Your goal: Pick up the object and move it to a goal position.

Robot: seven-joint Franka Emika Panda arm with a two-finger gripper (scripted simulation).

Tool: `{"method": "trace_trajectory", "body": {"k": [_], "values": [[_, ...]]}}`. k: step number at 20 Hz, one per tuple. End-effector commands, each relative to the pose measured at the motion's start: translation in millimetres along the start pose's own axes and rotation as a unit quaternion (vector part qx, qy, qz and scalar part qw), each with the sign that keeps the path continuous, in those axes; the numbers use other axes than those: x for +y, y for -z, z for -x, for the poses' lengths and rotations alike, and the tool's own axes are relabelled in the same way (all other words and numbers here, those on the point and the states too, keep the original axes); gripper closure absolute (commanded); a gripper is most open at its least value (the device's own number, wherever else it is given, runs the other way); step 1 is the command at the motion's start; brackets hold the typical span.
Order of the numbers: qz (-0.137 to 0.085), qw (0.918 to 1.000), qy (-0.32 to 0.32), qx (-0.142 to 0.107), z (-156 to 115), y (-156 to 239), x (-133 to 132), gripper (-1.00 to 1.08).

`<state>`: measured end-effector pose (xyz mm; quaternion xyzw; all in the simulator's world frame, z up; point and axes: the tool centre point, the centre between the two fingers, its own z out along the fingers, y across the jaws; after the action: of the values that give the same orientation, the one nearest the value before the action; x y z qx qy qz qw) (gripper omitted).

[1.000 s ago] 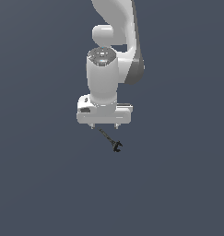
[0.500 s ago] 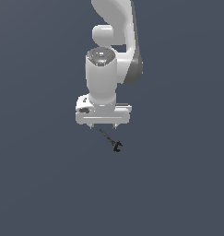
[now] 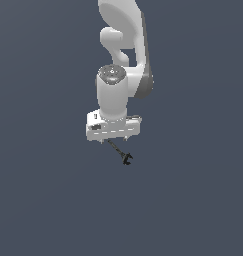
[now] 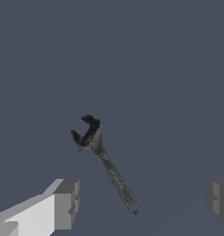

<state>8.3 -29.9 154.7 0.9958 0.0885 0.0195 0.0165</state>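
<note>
In the wrist view the gripper [image 4: 141, 203] has its two pale fingertips [image 4: 66, 203] spread wide, one low at about 8 o'clock of the frame and the other at about 4 o'clock, with nothing pinched between them. That wide spread reads as preparation: the gap leaves ample room to straddle the slim handle of the adjustable wrench [image 4: 106, 163], which lies flat on the plain dark blue-grey floor [image 4: 168, 69] between the two pads, closer to the 8 o'clock one. The wrench runs on a diagonal, its forked head pointing toward 11 o'clock and its ring-ended handle tip toward 5 o'clock, and neither finger touches it. In the exterior view the white arm hangs straight down with the gripper [image 3: 113, 140] directly over the handle end, and nearly the whole wrench [image 3: 121, 153] shows, sticking out toward 5 o'clock from under the hand. The vertical pose suits a top-down grasp on so small and thin a tool. The fingers appear close to the floor, though how close cannot be told. The pick-up seems not yet made, and no goal marker is visible in either view.
</note>
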Motion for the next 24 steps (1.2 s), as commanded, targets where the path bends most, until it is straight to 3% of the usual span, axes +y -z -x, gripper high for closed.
{"method": "trace_trajectory", "body": {"k": [1, 13, 24], "values": [[-0.002, 0.9996, 0.029, -0.003, 4.6, -13.3, -3.3, -0.92], [-0.016, 0.9844, 0.175, -0.012, 31.8, -76.3, -23.3, -0.92], [-0.022, 0.9752, 0.22, -0.014, 41.6, -94.5, -30.6, -0.92]]}}
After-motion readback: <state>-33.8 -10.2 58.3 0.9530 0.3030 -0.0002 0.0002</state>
